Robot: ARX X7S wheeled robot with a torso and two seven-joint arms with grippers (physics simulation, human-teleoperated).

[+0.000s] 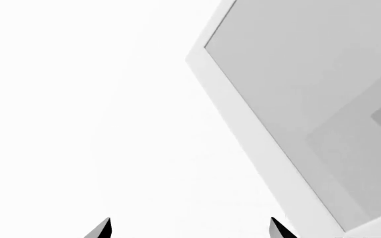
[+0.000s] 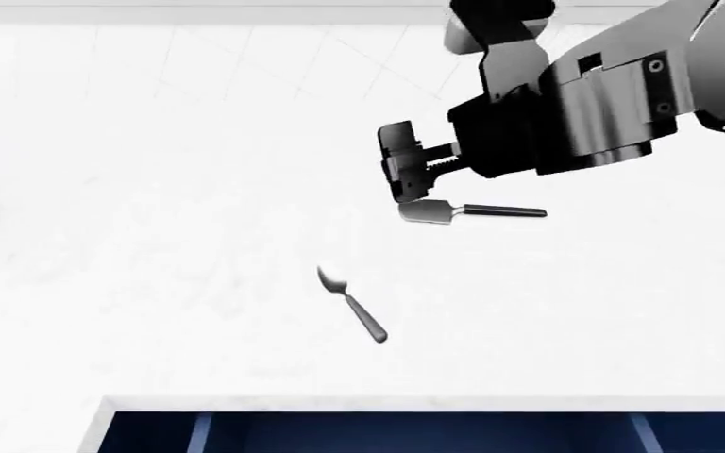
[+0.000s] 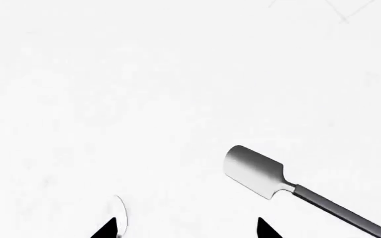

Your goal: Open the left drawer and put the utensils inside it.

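the right gripper [image 2: 399,176] hangs over the white surface [image 2: 148,189] just above the blade end of the spatula [image 2: 470,211], jaws parted and holding nothing. in the right wrist view the two dark tips [image 3: 260,229] sit wide apart, with the spatula's flat blade [image 3: 255,171] off to one side of the gap rather than between them. the spoon [image 2: 351,303] lies flat, nearer the front edge, a little apart from the spatula.

the step in hand looks like picking up the spoon. to do it well i'd shift the jaws over so they straddle the dark handle rather than the wide bowl, come straight down until the tips nearly touch the surface, then close across the narrow width; a thin flat piece like that can skid or tip if pinched off-centre.

the left drawer [image 2: 376,432] stands pulled open below the surface edge, its blue inside showing nothing in the part i can see. the left gripper [image 1: 190,229] shows only two separated tips against white panelling, with nothing between them.
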